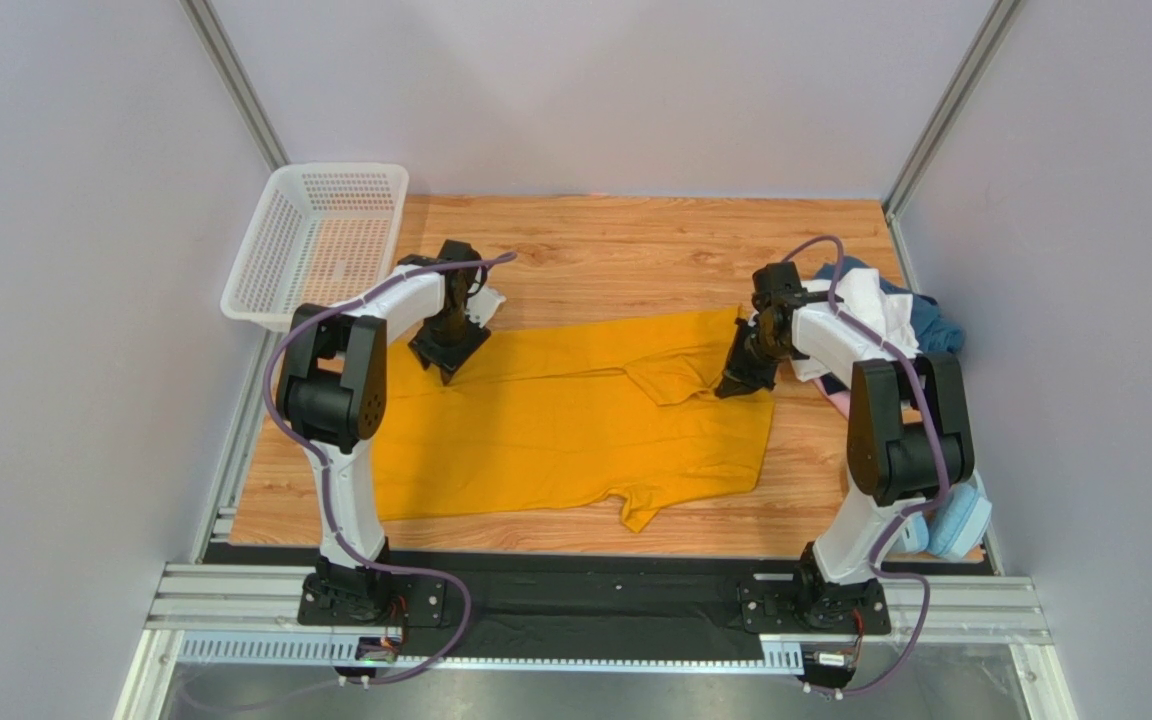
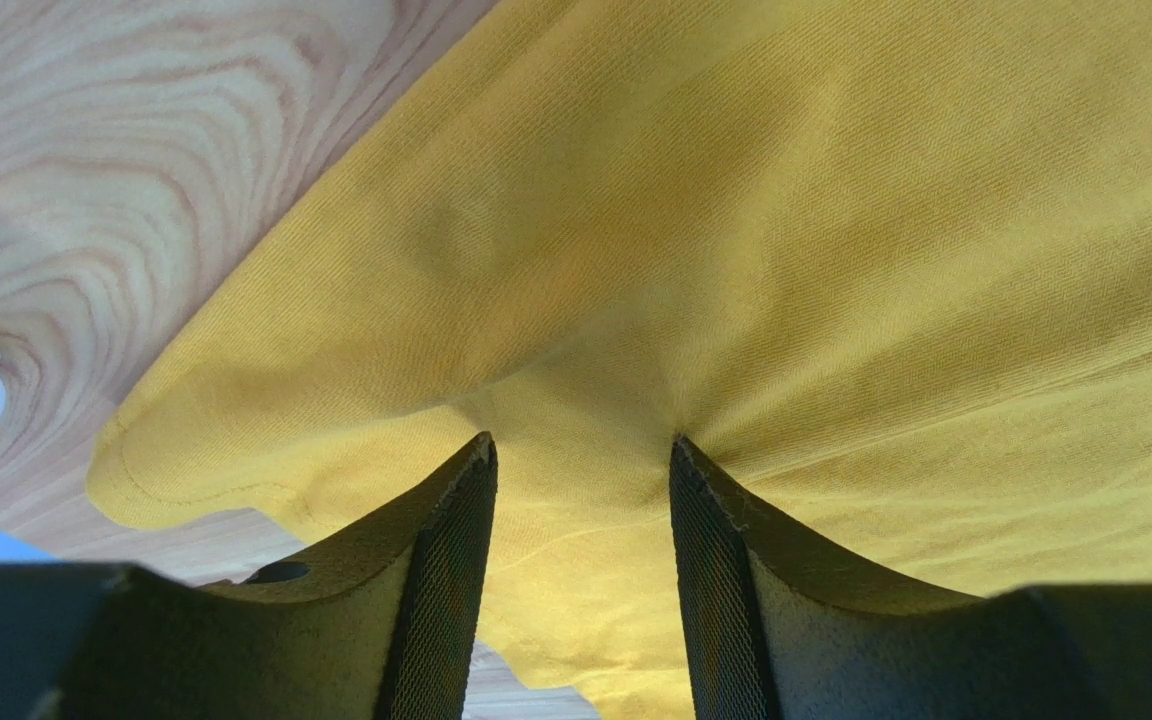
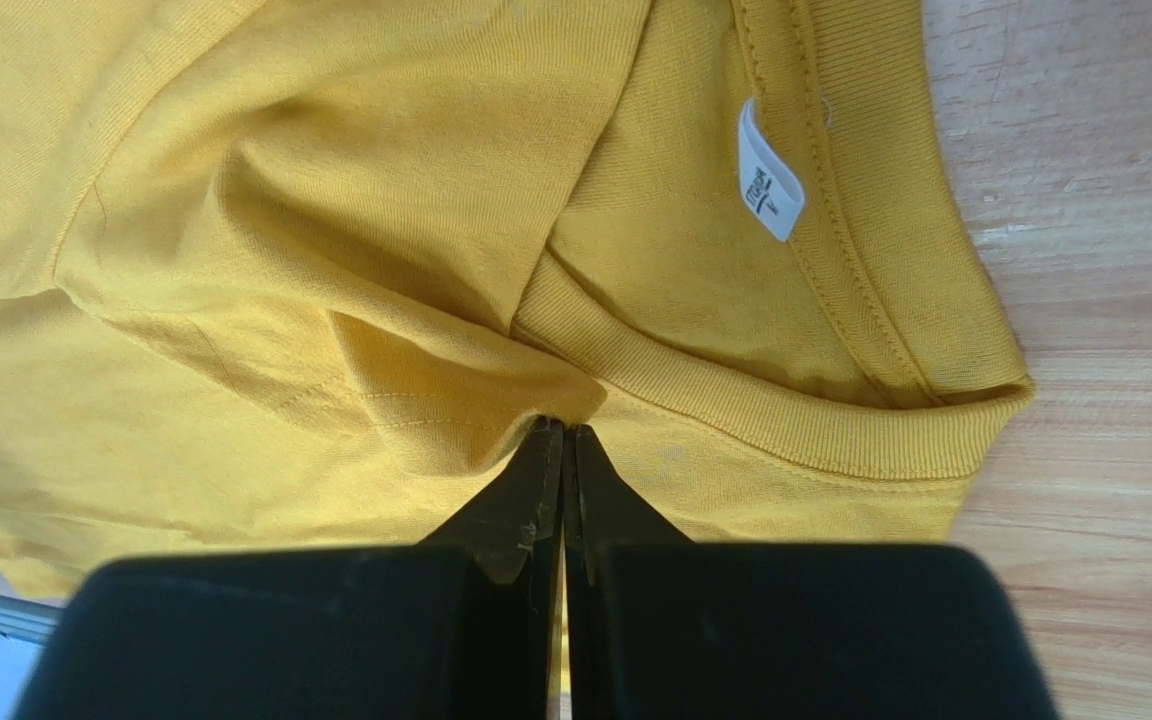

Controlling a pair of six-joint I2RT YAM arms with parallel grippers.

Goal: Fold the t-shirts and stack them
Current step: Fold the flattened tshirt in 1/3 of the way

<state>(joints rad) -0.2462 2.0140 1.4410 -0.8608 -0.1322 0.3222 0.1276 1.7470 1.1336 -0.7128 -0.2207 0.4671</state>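
Looking down from above, the yellow tee (image 1: 567, 420) lies spread across the wood table (image 1: 612, 240) between the two arms, mostly flat, with one sleeve poking out toward the near edge.

The right gripper (image 3: 563, 428) is down on the tee's right end at the neck. Its jaws are pressed fully together, and the wrist cam shows a little fold of yellow cloth pinched at the tips, just below the ribbed collar (image 3: 778, 420). The creases all run into that spot. The white label (image 3: 770, 188) inside the neck is facing up.

The left gripper (image 2: 579, 450) is on the far left corner of the tee. Its jaws are about halfway apart, with the fingers (image 2: 440, 600) planted either side of a bump of cloth that bulges up into the gap. The cloth puckers a bit at one tip, but nothing looks clamped.

The other tees sit in a crumpled pile (image 1: 883, 308) at the far right corner, white and dark blue showing, just behind the right arm. There's a white basket (image 1: 274, 248) at the far left, hanging over the table edge, and light-blue headphones (image 1: 961, 518) sit near the right arm's base.
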